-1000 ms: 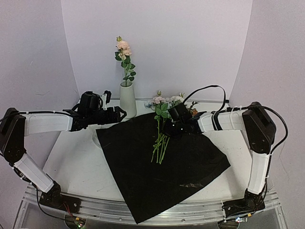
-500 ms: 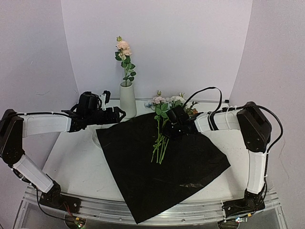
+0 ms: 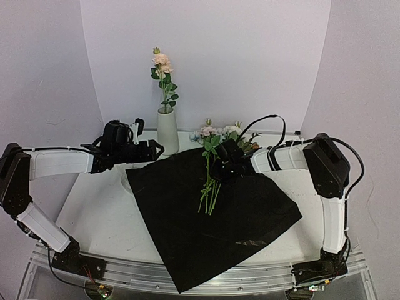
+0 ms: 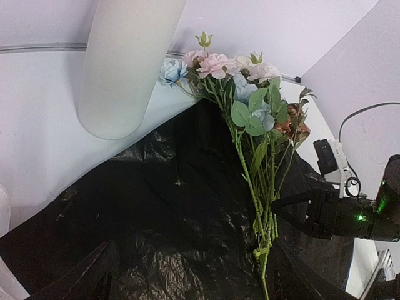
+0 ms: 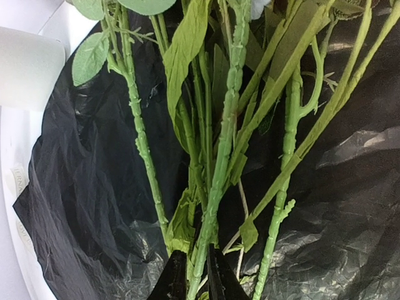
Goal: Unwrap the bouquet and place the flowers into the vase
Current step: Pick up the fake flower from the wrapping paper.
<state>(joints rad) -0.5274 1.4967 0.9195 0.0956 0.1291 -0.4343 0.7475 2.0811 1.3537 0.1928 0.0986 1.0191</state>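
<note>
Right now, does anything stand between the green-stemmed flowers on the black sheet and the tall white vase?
Nothing visible lies between the green-stemmed flowers and the tall white vase. One pink flower stem already occupies its mouth.

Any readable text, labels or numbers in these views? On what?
None legible.
Faint grey print on the table, at the left edge of the right wrist view: too blurred to read.
Vase, black sheet: no markings visible.
</note>
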